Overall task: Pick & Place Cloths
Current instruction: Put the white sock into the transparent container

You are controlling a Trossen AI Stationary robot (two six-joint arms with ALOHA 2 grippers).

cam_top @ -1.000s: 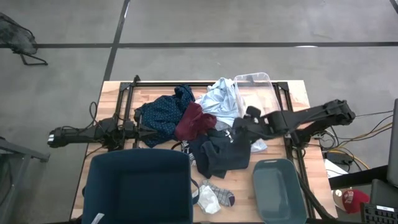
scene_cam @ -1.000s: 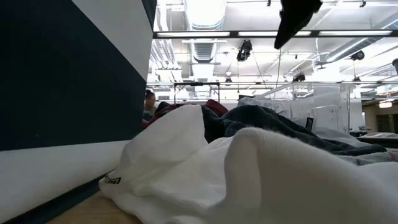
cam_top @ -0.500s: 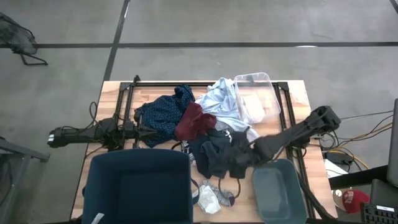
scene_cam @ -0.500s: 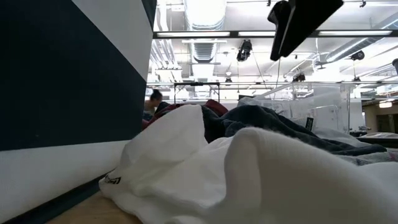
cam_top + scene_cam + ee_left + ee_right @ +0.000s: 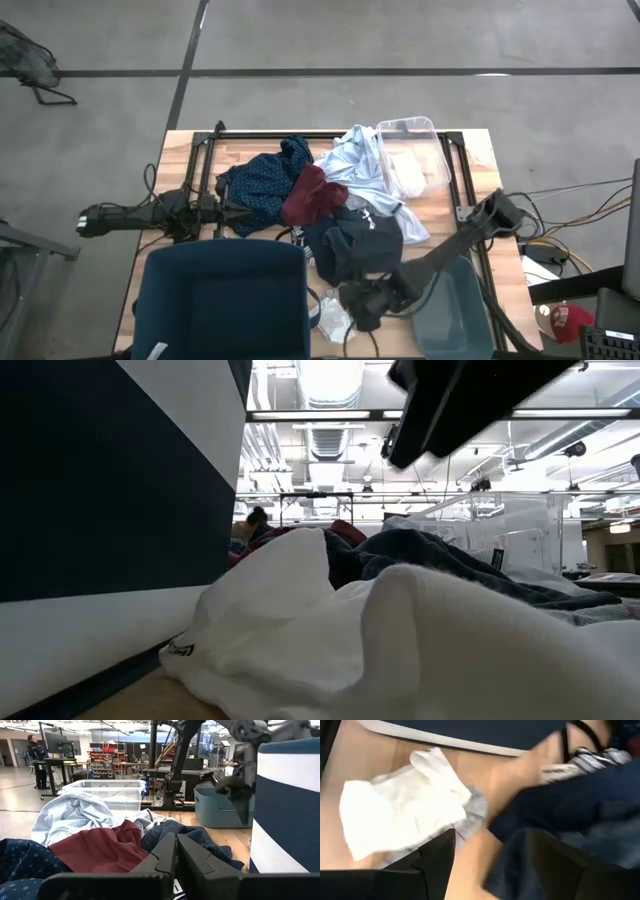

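The cloths lie in a heap on the table: a navy dotted shirt [image 5: 262, 183], a maroon piece [image 5: 312, 197], a pale blue-white shirt [image 5: 355, 160] and a black garment [image 5: 355, 245]. Small grey-white socks [image 5: 335, 322] lie near the table's near edge, and they fill the foreground of the low view [image 5: 350, 640]. My right gripper [image 5: 362, 305] hovers open just above them; the socks [image 5: 400, 815] show beyond its fingers [image 5: 490, 862]. My left gripper [image 5: 175, 852] is shut, held well above the table at its left by the navy shirt.
A dark blue fabric bin [image 5: 222, 300] stands at the near left, right beside the socks. A grey tub [image 5: 447, 305] sits near right under my right arm. A clear plastic box [image 5: 412, 155] is at the far right. People stand in the room beyond [image 5: 34, 750].
My right gripper has swung from beside the clear box, over the black garment, toward the table's near edge and left, and has come down toward the socks. The cloths have not moved.
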